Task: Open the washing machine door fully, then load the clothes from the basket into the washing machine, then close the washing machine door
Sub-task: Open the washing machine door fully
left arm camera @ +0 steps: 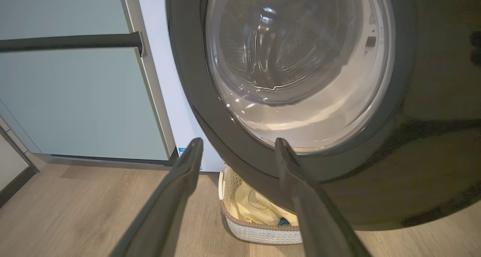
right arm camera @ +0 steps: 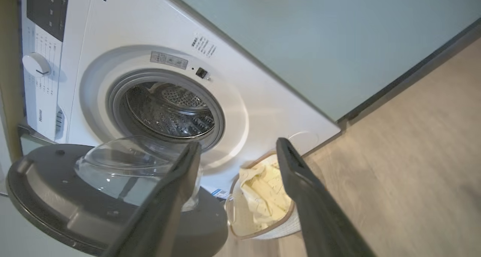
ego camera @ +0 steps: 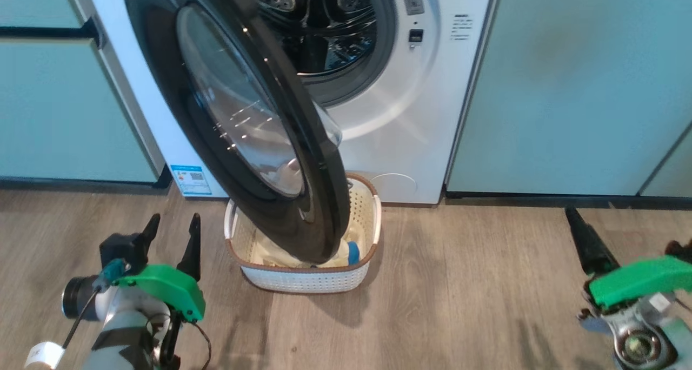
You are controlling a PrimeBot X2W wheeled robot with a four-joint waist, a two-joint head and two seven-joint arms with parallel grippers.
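washing machine door [ego camera: 238, 121] juts outward, rim over the basket [ego camera: 308, 282].

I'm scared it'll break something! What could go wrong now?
The washing machine door is only partly open and hangs over part of the basket, so the left pincer reaching for the clothes might bump it. It also stands between basket and drum, so clothes could catch or drop.

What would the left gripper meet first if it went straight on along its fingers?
The left gripper would probably meet the door, at its black rim below the glass; depth is unclear.
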